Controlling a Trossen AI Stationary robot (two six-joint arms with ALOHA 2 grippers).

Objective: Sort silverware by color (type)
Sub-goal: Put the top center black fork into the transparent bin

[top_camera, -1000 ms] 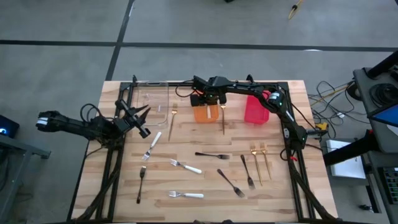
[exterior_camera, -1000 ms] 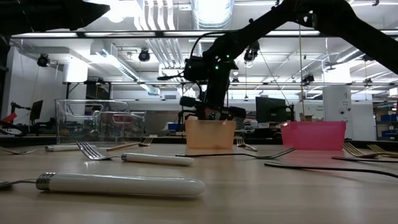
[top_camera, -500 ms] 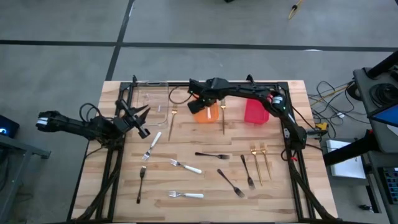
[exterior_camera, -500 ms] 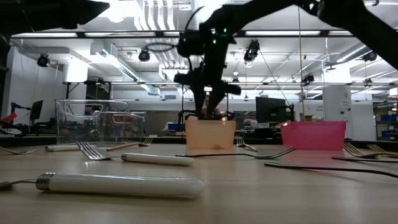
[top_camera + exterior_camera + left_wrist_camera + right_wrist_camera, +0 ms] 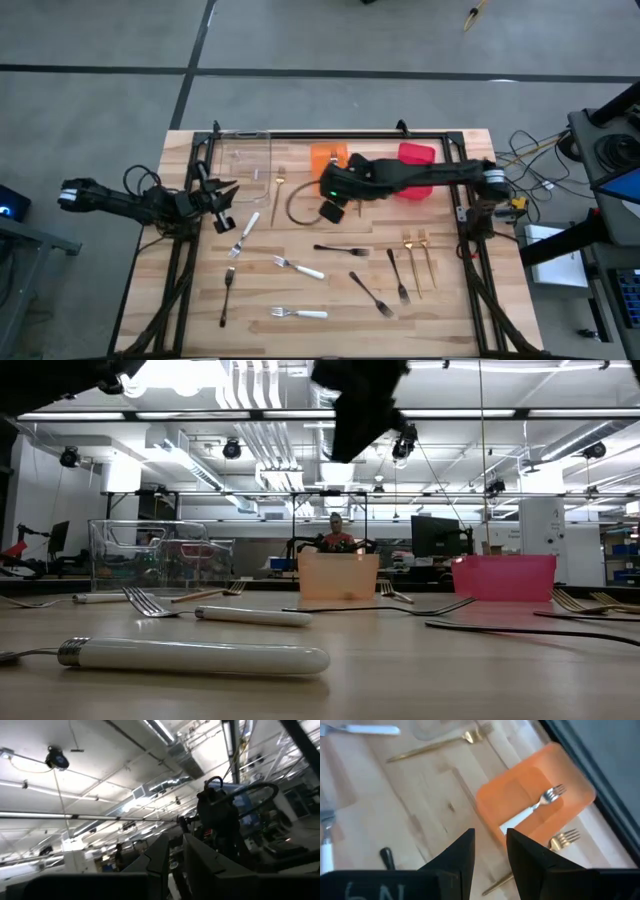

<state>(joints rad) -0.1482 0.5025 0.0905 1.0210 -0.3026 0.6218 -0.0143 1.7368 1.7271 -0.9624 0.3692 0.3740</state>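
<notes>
On my wooden table (image 5: 330,300) the forks (image 5: 345,250) lie scattered, one white-handled fork (image 5: 532,809) inside the orange bin (image 5: 328,160), which the right arm half hides from above. The right gripper (image 5: 333,208) has swung up and away from the bin, its fingers (image 5: 527,851) slightly parted around nothing. The left gripper (image 5: 222,195) waits at the left edge, fingers (image 5: 197,862) nearly pressed together.
</notes>
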